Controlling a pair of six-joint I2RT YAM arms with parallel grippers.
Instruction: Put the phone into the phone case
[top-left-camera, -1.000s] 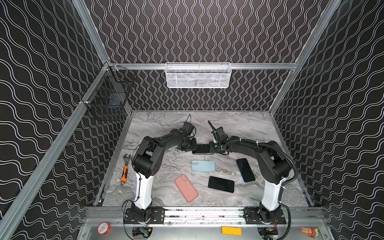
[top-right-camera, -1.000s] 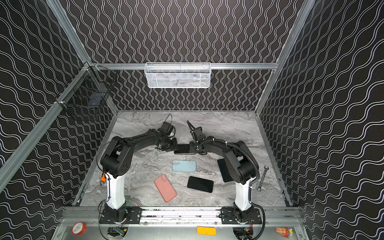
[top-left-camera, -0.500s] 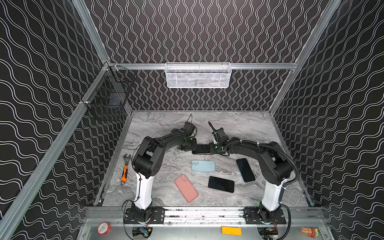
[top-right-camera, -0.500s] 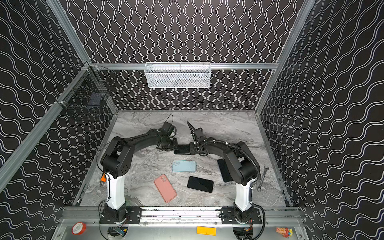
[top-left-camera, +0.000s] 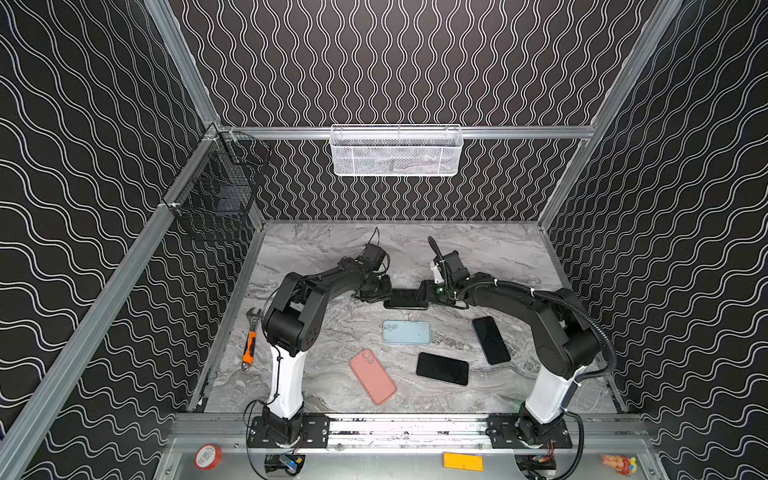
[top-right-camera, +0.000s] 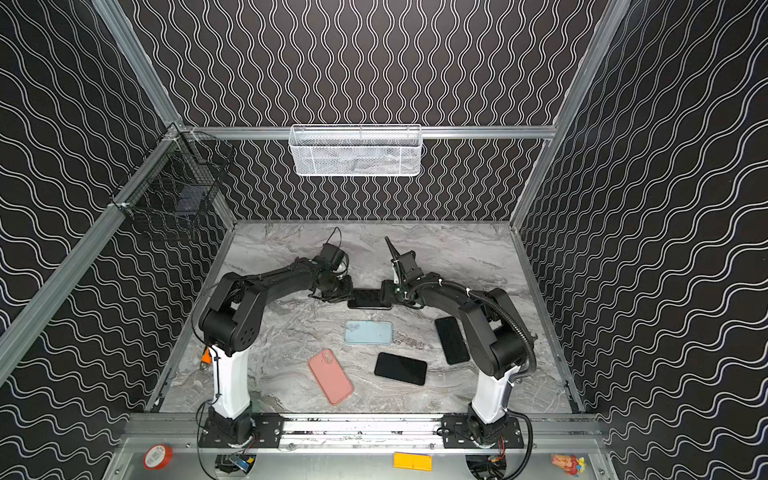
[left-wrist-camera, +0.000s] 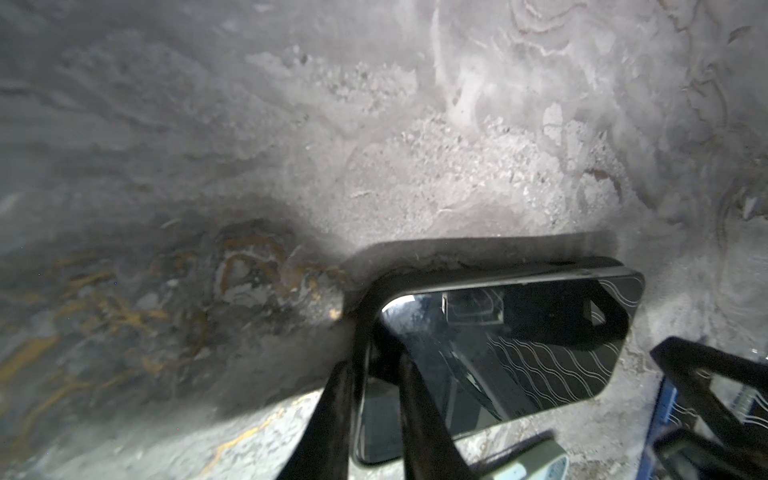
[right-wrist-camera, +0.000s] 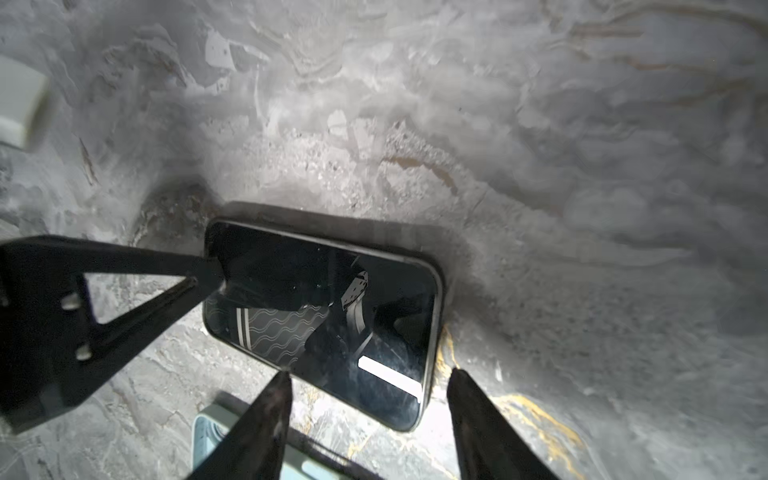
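Phone (top-left-camera: 405, 298) screen up on the marble desk (top-left-camera: 478, 249), mid-desk, long axis left-right, sitting between both hands; same in both top views (top-right-camera: 369, 298). Left hand (top-left-camera: 388, 295) at its left short end, right hand (top-left-camera: 426, 293) at its right short end

Left wrist view: left fingers (left-wrist-camera: 419, 415) close together, pinching the phone's short edge, one on the glass, one outside the edge. Black rim (left-wrist-camera: 478, 270) runs along the phone; can't tell if that's a case or whether the phone is fully seated in it. Can't tell if that end is lifted off the desk

Right wrist view: right fingers (right-wrist-camera: 266, 419) spread apart, not clamping anything. One tip is by the phone's long edge, the other just past its corner. Left hand's tip touches the phone's far corner in this view

Blue case (top-left-camera: 406, 332) just in front of the phone, apart from it. Pink case (top-left-camera: 372, 376) nearer the front, lying diagonal, camera cutout showing. Spare phone (top-left-camera: 442, 368) right of the pink case, other spare (top-left-camera: 491, 340) beside the right arm, both dark

Wrench (top-left-camera: 250, 345) with orange grip at the desk's left edge by the left arm. White basket (top-left-camera: 397, 151) on the back rail, wire basket (top-left-camera: 216, 199) on the left rail. Tape roll (top-left-camera: 208, 456) and yellow block (top-left-camera: 462, 461) on the front ledge
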